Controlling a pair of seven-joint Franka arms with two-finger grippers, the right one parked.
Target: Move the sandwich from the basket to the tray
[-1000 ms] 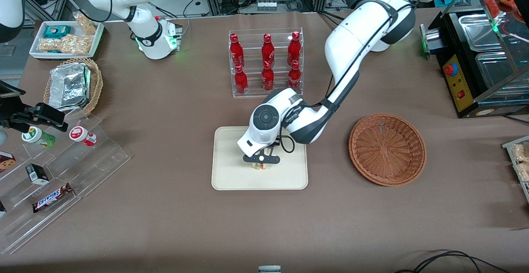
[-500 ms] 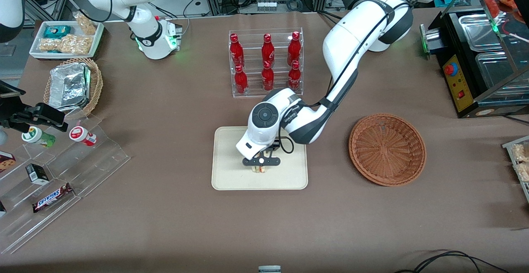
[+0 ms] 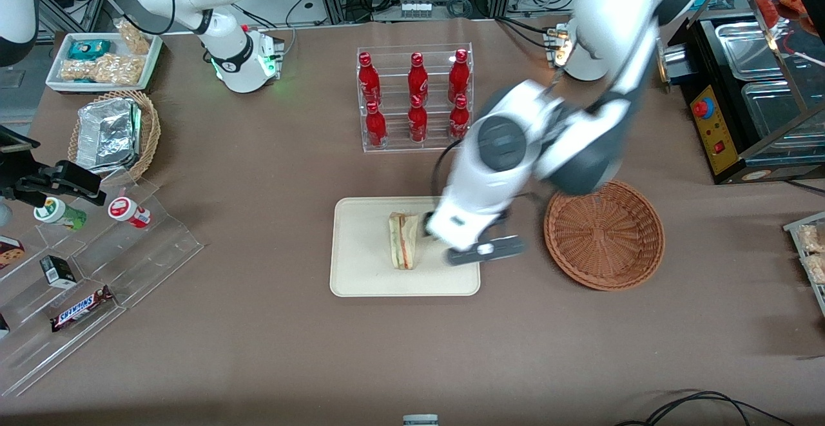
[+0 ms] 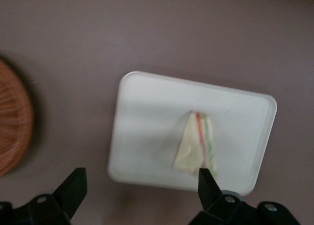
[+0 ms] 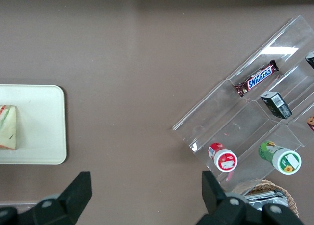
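Note:
The sandwich (image 3: 403, 241) lies on the cream tray (image 3: 361, 271), a wrapped wedge with green and pink layers, apart from any finger. In the left wrist view the sandwich (image 4: 196, 145) rests on the tray (image 4: 147, 137), with the reddish-brown basket (image 4: 12, 122) at the frame's edge. My gripper (image 3: 485, 253) hangs open and empty, raised above the tray's edge that faces the basket (image 3: 604, 232); its black fingertips (image 4: 74, 182) stand wide apart around the gripper's midpoint (image 4: 141, 178). The basket holds nothing. The right wrist view catches the sandwich (image 5: 7, 127) on the tray (image 5: 39, 122).
A clear rack of red bottles (image 3: 416, 97) stands farther from the front camera than the tray. Toward the parked arm's end are a stepped acrylic shelf (image 3: 97, 265) with snacks and a tan basket with foil containers (image 3: 116, 133). A black appliance (image 3: 741, 91) sits at the working arm's end.
The gripper, which was down on the sandwich over the tray, has let it go, risen and swung toward the basket. The sandwich now lies uncovered on the tray.

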